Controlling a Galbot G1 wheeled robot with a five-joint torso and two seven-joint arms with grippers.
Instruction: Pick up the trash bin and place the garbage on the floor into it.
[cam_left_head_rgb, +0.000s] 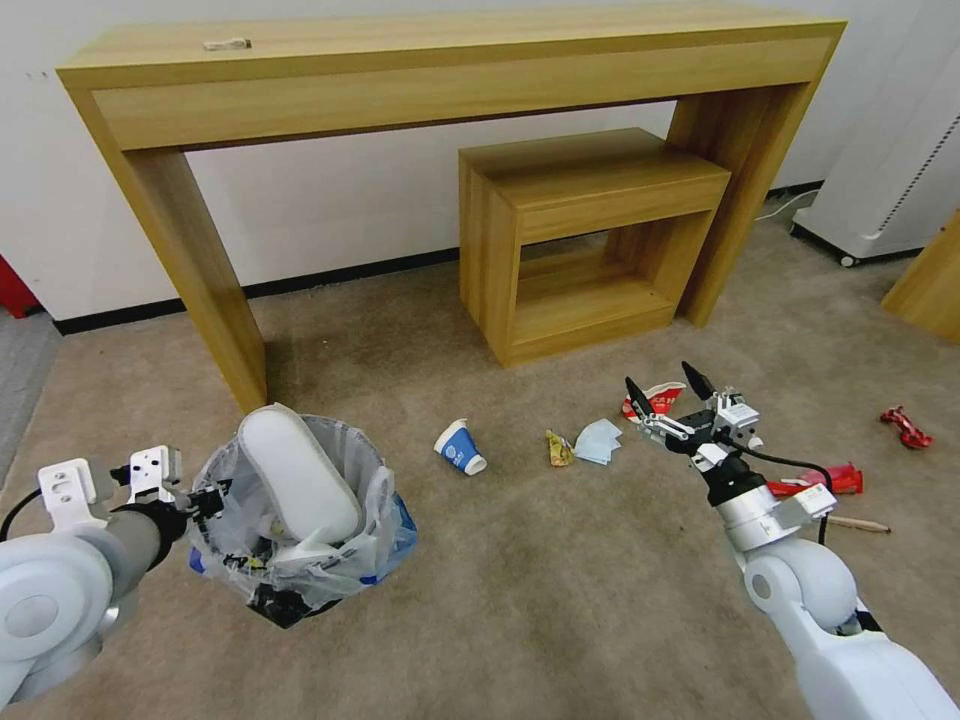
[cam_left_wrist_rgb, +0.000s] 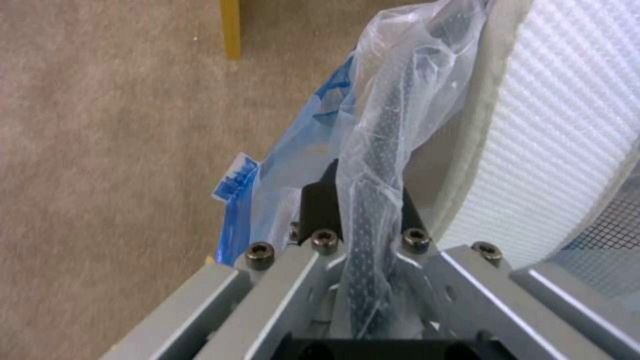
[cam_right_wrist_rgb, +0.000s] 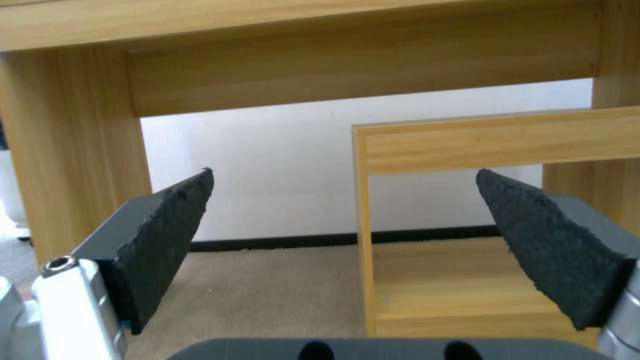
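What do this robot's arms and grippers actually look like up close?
Both arms are smooth white shells with rounded joints, ending in grey and black wrist sections. The left gripper has a white bracket with holes beside it and grey metal links with dark bolts. The right gripper has two black, wedge-shaped fingers faced with rough, textured pads, plus a thin black cable looping along its wrist.
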